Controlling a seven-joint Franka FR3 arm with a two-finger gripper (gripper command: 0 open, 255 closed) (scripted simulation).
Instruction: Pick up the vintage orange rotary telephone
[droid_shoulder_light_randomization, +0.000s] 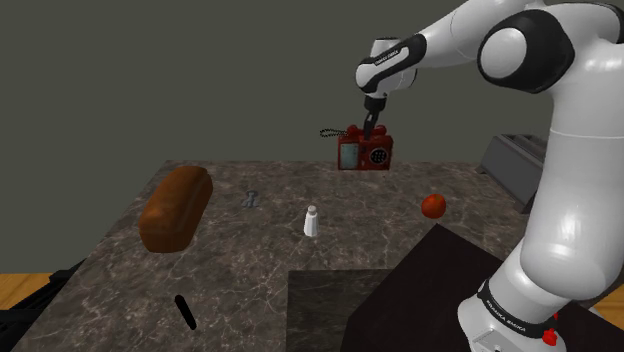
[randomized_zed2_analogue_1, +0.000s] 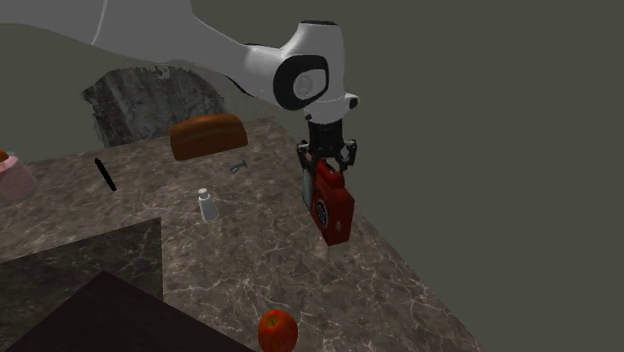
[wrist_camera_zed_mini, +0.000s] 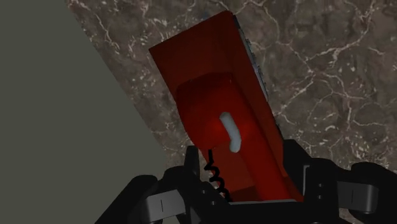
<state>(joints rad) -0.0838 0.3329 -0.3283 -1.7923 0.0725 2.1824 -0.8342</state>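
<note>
Sweeping across the shoulder view from its left, a brown loaf (droid_shoulder_light_randomization: 176, 207) is lying on the marbled tabletop (droid_shoulder_light_randomization: 250, 262), a small black stick (droid_shoulder_light_randomization: 185, 311) is resting nearer the camera, and a little grey metal piece (droid_shoulder_light_randomization: 251, 199) and a white shaker (droid_shoulder_light_randomization: 311, 221) are sitting toward the middle, all well apart from the task's thing. Further right, the red-orange telephone (droid_shoulder_light_randomization: 366, 152) is standing on the tabletop under the tool (droid_shoulder_light_randomization: 372, 125), which has its upper end between both open fingers, while a dark coiled cord (droid_shoulder_light_randomization: 330, 132) is trailing toward that view's left. Right again, a round red fruit (droid_shoulder_light_randomization: 433, 206) is sitting near the dark stand (droid_shoulder_light_randomization: 420, 300). In the second exterior view the telephone (randomized_zed2_analogue_1: 332, 205) is standing directly below the tool (randomized_zed2_analogue_1: 328, 160), its long axis running downward from the grip and leaning a little, its lower end seemingly resting on the tabletop near the edge. In the wrist view the fingers (wrist_camera_zed_mini: 162, 205) are open on either side of the telephone (wrist_camera_zed_mini: 216, 108). The lift is yet to begin; any rising is depending on that weight staying plumb beneath the grip.
</note>
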